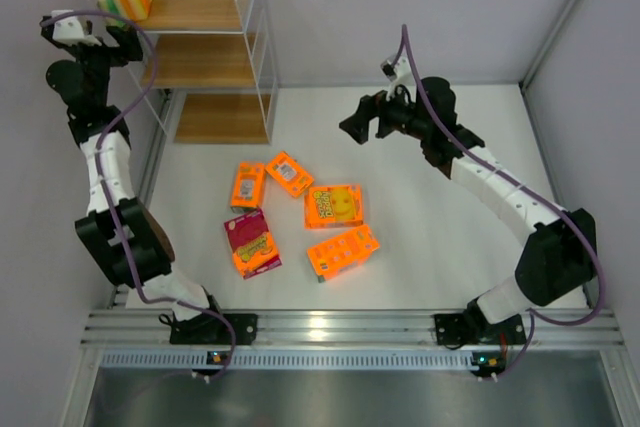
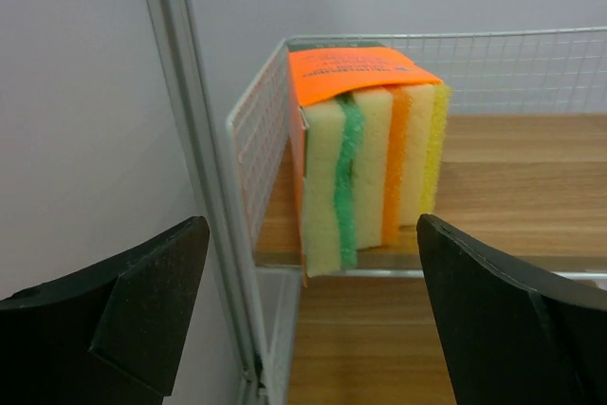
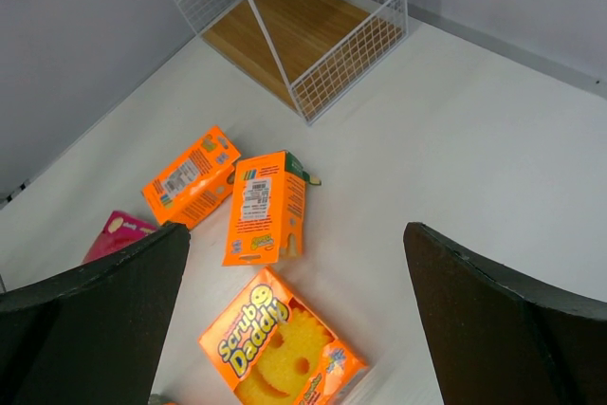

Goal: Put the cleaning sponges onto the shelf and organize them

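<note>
Standing upright on the top board of the shelf (image 2: 512, 168), beside its wire side wall, a striped sponge pack (image 2: 370, 158) sits straight ahead of the left gripper (image 2: 309, 253). Its jaws are spread wide, and the pack touches neither. On the white table (image 1: 420, 247), a smiley-face pack (image 3: 280, 348) lies well below and ahead of the jaws of the right gripper (image 3: 296, 244). A barcode pack (image 3: 266, 206) lies just beyond that pack and a second orange pack (image 3: 190, 177) ahead to its left. These jaws are also wide apart, holding nothing.
</note>
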You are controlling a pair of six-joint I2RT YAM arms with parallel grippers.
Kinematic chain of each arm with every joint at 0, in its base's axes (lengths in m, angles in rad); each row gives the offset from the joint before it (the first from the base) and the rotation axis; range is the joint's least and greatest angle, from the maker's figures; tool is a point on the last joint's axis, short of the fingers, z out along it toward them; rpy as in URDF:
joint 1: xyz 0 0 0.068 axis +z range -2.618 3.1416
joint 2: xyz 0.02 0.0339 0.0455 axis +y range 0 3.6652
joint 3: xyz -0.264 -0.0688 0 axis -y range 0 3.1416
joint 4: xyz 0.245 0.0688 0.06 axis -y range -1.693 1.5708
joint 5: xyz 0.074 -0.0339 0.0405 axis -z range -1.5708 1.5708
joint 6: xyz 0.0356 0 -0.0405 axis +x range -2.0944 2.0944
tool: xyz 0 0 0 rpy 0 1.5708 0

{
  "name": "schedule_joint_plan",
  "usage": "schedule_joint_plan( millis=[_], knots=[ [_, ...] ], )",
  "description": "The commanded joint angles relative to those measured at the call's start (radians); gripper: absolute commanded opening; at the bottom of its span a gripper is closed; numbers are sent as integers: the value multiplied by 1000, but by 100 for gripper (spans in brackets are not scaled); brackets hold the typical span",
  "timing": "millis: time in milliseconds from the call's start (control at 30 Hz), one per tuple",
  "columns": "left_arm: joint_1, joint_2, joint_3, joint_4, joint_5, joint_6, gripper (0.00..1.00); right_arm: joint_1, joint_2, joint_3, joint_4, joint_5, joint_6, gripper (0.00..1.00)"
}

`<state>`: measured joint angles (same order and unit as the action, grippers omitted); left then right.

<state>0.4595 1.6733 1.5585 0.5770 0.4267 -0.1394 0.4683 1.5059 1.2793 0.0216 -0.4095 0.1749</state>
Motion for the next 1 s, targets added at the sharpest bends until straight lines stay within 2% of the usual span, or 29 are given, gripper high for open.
schedule_joint_plan(
  millis=[0, 133, 267, 300, 433, 500, 533, 567, 633, 700, 733, 767, 833, 867, 933, 967],
  knots=[
    [4, -124, -66, 12, 60, -84, 98, 6, -39, 12, -2, -35, 3, 99],
    [5, -315, -221, -3, -81, -130, 98, 4, -85, -26, 23, -40, 28, 99],
    [5, -548, -255, -242, -92, -141, 98, 6, -134, -64, 14, -22, 54, 99],
    [5, -581, -250, -364, -32, -140, 98, 4, -157, -75, 15, -17, 64, 99],
    [-1, -701, -267, -642, 165, -233, 98, 3, -242, -136, 23, 1, 118, 99],
    [-80, -776, -383, -678, 220, -291, 98, 4, -301, -193, 17, 37, 155, 99],
    [-111, -802, -440, -681, 239, -377, 98, 4, -321, -213, 0, 50, 166, 99],
    [-160, -840, -547, -681, 257, -420, 97, 6, -340, -254, -11, 79, 191, 99],
    [-211, -859, -630, -739, 294, -479, 91, 6, -390, -328, -31, 101, 228, 100],
    [-318, -871, -690, -845, 212, -442, 89, 4, -436, -391, -66, 120, 253, 100],
    [-367, -873, -698, -888, 75, -395, 89, 6, -450, -426, -68, 124, 265, 100],
    [-459, -873, -703, -967, 10, -382, 89, 6, -464, -489, -75, 138, 296, 99],
    [-563, -873, -709, -1002, -136, -391, 87, 12, -501, -576, -80, 162, 333, 99],
    [-643, -876, -728, -1002, -169, -414, 86, 16, -512, -601, -90, 197, 348, 99],
    [-723, -857, -745, -1002, -241, -472, 86, 20, -527, -661, -115, 202, 374, 99],
    [-819, -822, -753, -1003, -322, -483, 84, 20, -527, -676, -123, 192, 388, 99]
  ],
)
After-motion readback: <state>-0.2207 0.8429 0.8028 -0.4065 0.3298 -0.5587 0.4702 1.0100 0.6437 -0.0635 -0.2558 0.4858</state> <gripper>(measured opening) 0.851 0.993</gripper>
